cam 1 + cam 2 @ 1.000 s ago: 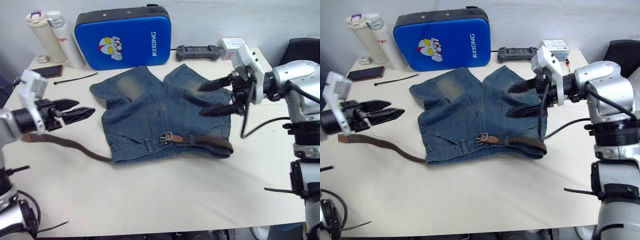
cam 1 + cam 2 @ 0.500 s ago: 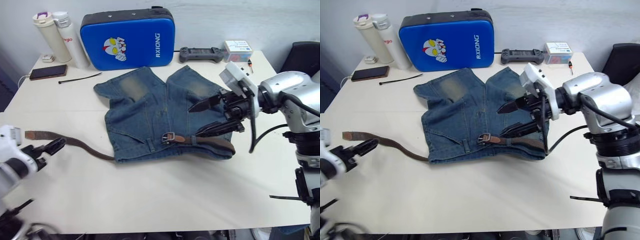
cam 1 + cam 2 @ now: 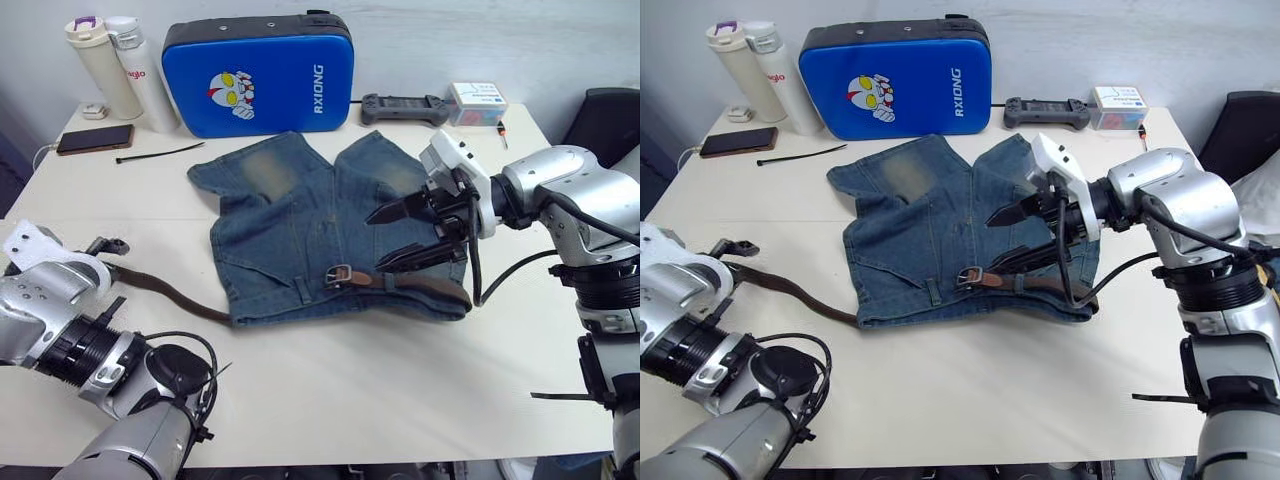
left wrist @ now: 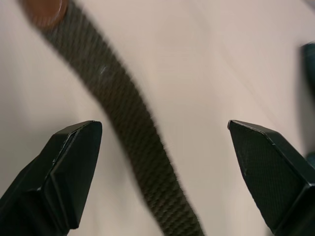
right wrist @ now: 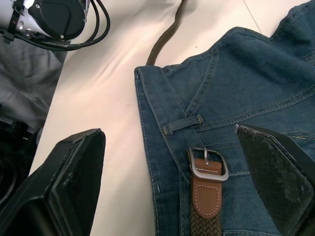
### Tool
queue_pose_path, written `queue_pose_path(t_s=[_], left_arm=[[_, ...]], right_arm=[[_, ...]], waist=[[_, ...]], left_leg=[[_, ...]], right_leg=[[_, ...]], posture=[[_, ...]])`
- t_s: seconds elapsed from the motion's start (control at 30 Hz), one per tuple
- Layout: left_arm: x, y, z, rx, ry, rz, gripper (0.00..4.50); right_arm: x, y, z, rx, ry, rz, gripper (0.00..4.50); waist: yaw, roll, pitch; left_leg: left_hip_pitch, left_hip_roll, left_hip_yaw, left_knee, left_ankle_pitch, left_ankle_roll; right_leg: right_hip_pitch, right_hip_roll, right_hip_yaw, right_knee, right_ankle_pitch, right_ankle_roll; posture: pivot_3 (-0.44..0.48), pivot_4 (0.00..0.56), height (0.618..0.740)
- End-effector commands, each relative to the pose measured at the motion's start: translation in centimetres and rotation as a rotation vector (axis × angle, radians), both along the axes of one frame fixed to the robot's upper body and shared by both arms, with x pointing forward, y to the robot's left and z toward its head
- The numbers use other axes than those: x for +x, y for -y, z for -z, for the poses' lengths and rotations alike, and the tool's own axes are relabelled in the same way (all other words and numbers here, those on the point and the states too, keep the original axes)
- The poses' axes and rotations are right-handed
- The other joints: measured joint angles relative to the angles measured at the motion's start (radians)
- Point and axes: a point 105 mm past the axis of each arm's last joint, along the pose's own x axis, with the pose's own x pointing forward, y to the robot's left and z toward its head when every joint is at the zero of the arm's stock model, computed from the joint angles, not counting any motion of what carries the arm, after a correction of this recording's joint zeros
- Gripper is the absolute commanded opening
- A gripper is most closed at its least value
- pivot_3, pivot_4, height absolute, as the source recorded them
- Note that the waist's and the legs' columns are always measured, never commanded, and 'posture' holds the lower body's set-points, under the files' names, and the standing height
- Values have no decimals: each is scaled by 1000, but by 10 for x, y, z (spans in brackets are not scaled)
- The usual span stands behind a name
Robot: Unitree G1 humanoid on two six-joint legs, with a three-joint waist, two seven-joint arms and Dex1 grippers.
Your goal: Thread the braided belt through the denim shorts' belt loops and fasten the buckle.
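Nearest, at the table's (image 3: 330, 400) left edge, the left gripper (image 4: 162, 147) hangs low over the free end of the braided belt (image 3: 170, 295), its two fingers spread wide with the woven strap running between them and touching neither. That loose end trails across the bare tabletop to the left corner of the denim shorts (image 3: 300, 230), where it slips under the waistband. Along the near edge of the shorts the belt shows again — the silver buckle (image 5: 208, 163) sits on the waistband just beside a belt loop (image 5: 181, 125), with a tan leather tab and the brown braid running on to the right and curling round the shorts' right corner. The right gripper (image 3: 395, 240) hovers above that right-hand stretch, fingers held well apart and empty, pointing toward the buckle. Farther back lie a thin black cable tie (image 3: 152, 154) and a dark phone (image 3: 95, 139), then a blue padded case (image 3: 255, 75) standing against the wall, two tall bottles (image 3: 120, 65) to its left, a black controller (image 3: 403, 107) and a small box (image 3: 477, 100) to its right.
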Motion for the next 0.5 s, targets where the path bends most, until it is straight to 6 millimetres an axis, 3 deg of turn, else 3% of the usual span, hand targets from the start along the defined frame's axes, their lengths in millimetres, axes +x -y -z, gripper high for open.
queue_pose_path(t_s=[0.03,0.13,0.3,0.4,0.5], left_arm=[[5,-7,-8,17,-12,-49,4500],[10,1,-1,18,-80,-25,3770],[3,-3,-2,41,-120,-51,1522],[6,-6,-26,220,-4,124,196],[-3,5,-34,553,14,465,85]], right_arm=[[9,3,-15,39,107,77,4490],[18,2,-23,67,169,126,4500],[23,3,-26,79,192,157,4500],[26,4,-22,69,213,177,4500],[34,5,-23,71,236,208,4500]], waist=[[1,0,0],[1,0,0],[3,0,0],[-1,0,0],[-22,0,0]], left_leg=[[0,0,0,0,0,0],[0,0,0,0,0,0],[0,0,0,0,0,0],[0,0,0,0,0,0],[0,0,2,-3,0,-2]], right_leg=[[0,0,0,0,0,0],[0,0,0,0,0,0],[0,0,0,0,0,0],[0,0,0,0,0,0],[-2,0,0,1,0,0]], posture=[[0,150,740],[0,150,740],[0,150,740],[0,150,740],[0,150,740]])
